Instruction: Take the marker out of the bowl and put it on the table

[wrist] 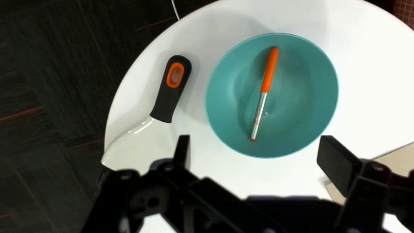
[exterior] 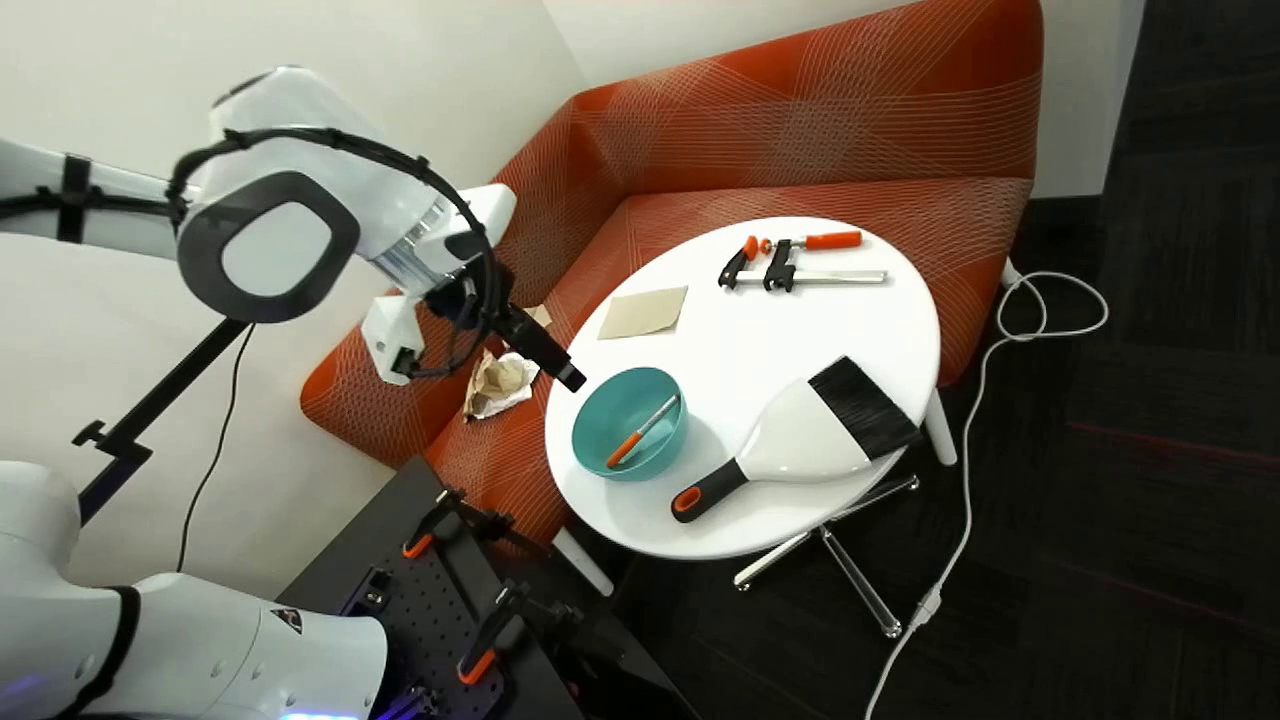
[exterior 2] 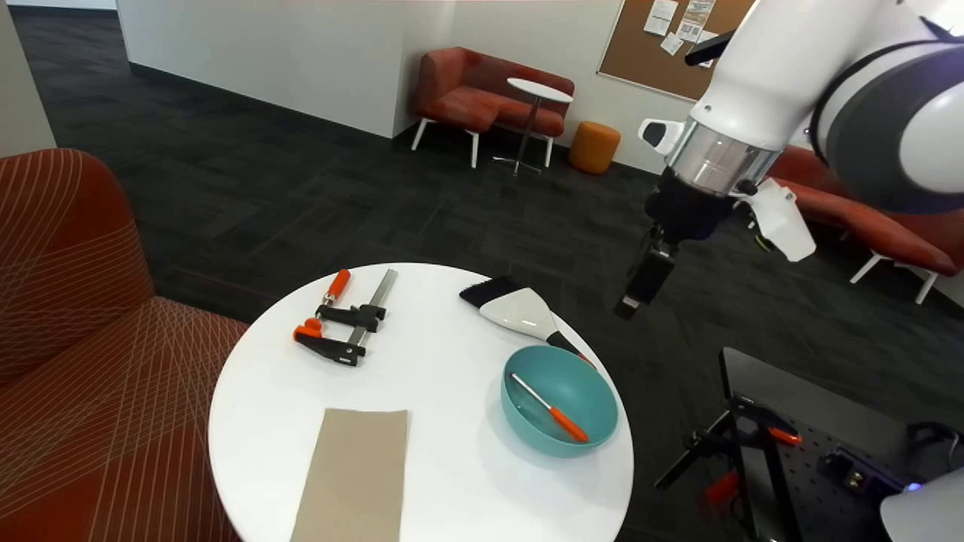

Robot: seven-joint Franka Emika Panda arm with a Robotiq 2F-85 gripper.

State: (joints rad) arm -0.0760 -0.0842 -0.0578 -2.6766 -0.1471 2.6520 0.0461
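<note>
The marker lay in the bowl, slanted across its hollow; it probably leaned on the curved wall at both ends, a rest that would check rolling. The bowl stood mouth up on the worktop, near the edge, with the handle of the brush just beside it. Above and apart from the bowl, the end effector hung with its fingers spread wide and nothing held, presumably poised for a pinch from overhead.

In the wrist view the marker's long axis ran almost top to bottom, orange end up and a little right, silver end down and a little left. This crossed the span between the fingers, so a closing grip would likely meet it side-on. In both exterior views the orange end pointed toward the worktop's nearer edge, the silver end roughly inward.
</note>
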